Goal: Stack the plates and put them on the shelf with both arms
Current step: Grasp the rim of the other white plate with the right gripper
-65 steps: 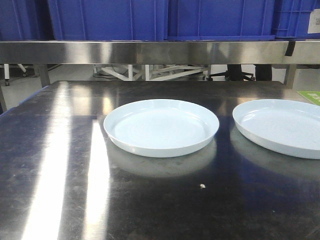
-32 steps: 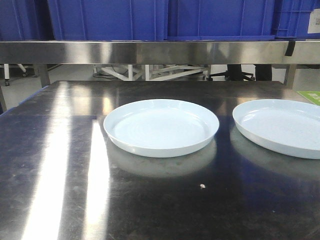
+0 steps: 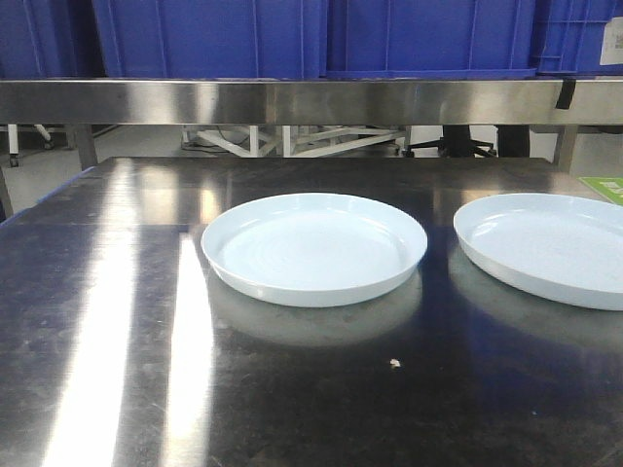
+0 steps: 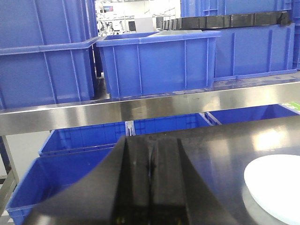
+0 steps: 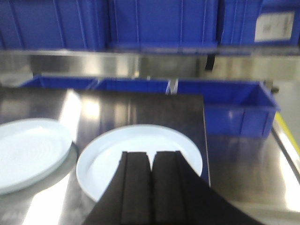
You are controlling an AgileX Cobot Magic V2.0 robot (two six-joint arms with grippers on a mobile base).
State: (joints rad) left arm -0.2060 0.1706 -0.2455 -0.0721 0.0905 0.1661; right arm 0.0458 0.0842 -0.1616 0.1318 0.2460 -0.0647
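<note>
Two plates (image 3: 313, 250) sit apart on tabletop (image 3: 117, 321); left tool (image 4: 151, 151), right tool (image 5: 151, 158) both pressed together.

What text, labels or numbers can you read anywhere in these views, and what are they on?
No text is legible.
White label on a blue crate, right wrist view: print too blurred to read.
Green patch at the far right, front view: markings too small to read.
The plates: no marking visible.
</note>
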